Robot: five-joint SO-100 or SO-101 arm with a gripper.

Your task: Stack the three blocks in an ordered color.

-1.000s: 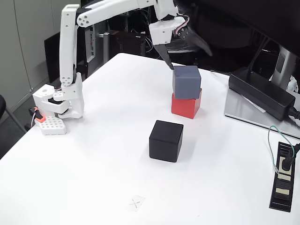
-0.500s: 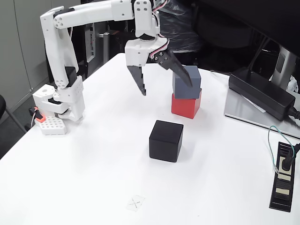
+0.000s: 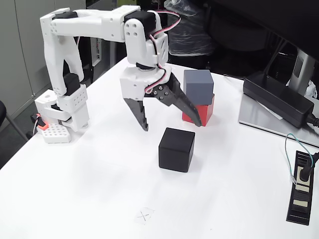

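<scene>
Hand (image 3: 172, 126) spread wide, empty, fingertips pointing down, hanging just above and behind black block (image 3: 176, 149). Black block sits alone on white surface (image 3: 99, 174), near centre. Grey block (image 3: 198, 87) stacked on red block (image 3: 199, 112), slightly twisted, behind and right of black block. One dark finger (image 3: 187, 107) crosses in front of red block. Long black power adapter (image 3: 276, 98) lies at right edge.

My gripper (image 3: 172, 126) has swung away from the grey block (image 3: 198, 86), kept its jaws wide and dropped just above the black block (image 3: 176, 149).
</scene>
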